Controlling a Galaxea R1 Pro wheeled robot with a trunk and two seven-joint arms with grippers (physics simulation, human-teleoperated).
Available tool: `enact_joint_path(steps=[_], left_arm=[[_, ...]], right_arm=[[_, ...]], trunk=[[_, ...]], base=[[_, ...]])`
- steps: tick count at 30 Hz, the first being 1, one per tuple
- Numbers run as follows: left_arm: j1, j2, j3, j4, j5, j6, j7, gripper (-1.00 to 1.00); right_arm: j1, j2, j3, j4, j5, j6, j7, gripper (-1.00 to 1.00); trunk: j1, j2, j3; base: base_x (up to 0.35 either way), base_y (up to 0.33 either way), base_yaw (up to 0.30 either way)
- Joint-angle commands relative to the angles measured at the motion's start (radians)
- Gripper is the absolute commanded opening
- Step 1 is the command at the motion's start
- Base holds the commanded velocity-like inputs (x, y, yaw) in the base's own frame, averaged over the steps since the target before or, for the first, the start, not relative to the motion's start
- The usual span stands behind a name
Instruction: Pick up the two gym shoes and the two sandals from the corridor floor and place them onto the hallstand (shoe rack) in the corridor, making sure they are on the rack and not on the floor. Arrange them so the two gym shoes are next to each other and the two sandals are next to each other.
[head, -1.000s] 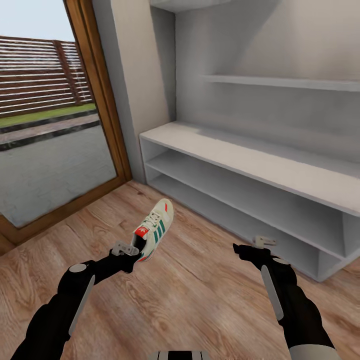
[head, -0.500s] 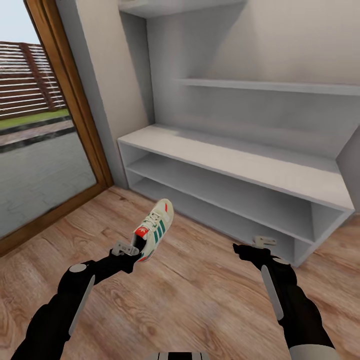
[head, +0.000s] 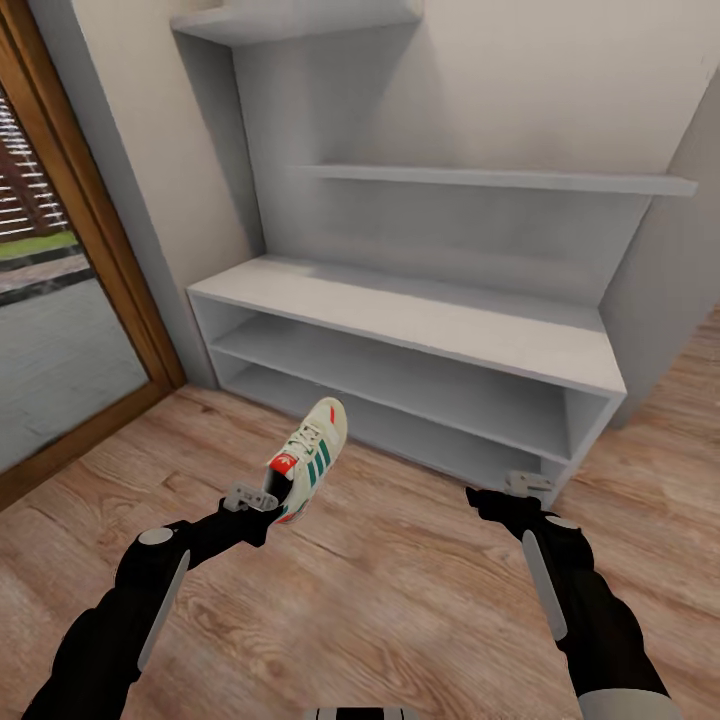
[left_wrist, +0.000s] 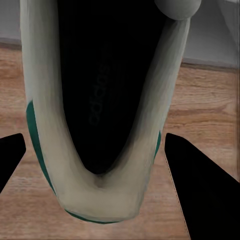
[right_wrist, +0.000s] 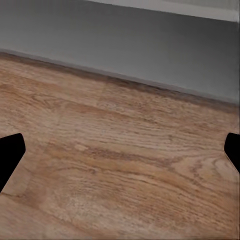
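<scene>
My left gripper (head: 262, 497) is clamped on the heel of one gym shoe (head: 309, 457), which sits at centre-left of the head view, toe tilted up and away, lifted off the corridor floor (head: 400, 600). My right gripper (head: 527, 484), at lower right of that frame, carries nothing; in its wrist view my dark fingertips (right_wrist: 11, 150) sit at the two side edges with bare planks between them, so I judge those jaws released.

The hallstand (head: 420, 320) fills the upper middle of the head view, its bench top and two long shelves bare where I can see them. To do this step well, I should carry the shoe up and forward over the bench edge, level its sole before letting go, and set it to one side so its partner can sit touching-close beside it.

The left wrist view gives me what the head view cannot: the shoe's dark opening (left_wrist: 107, 85) straight on, centred between my fingers. The head view alone shows the rack's layout and the shoe's stripes
</scene>
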Motion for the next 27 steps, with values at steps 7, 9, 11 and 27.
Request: enact_joint_path(steps=[7,9,11,27], left_arm=[[0.000,0.000,0.000,-0.002,-0.009,0.002,-0.007,-1.00],[0.000,0.000,0.000,-0.002,-0.009,0.002,-0.007,-1.00],[0.000,0.000,0.000,-0.002,-0.009,0.002,-0.007,-1.00],[0.000,0.000,0.000,-0.002,-0.009,0.002,-0.007,-1.00]], right_arm=[[-0.001,0.000,-0.001,-0.001,-0.008,0.004,-0.001,1.00],[-0.001,0.000,-0.001,-0.001,-0.008,0.004,-0.001,1.00],[-0.001,0.000,-0.001,-0.001,-0.008,0.004,-0.001,1.00],[-0.001,0.000,-0.001,-0.001,-0.008,0.004,-0.001,1.00]], trunk=[[0.000,0.000,0.006],[0.000,0.000,0.008],[0.000,0.000,0.010],[0.000,0.000,0.026]], base=[[-0.001,-0.001,-0.247],[0.000,0.000,-0.247],[0.000,0.000,-0.247],[-0.142,0.000,-0.247]])
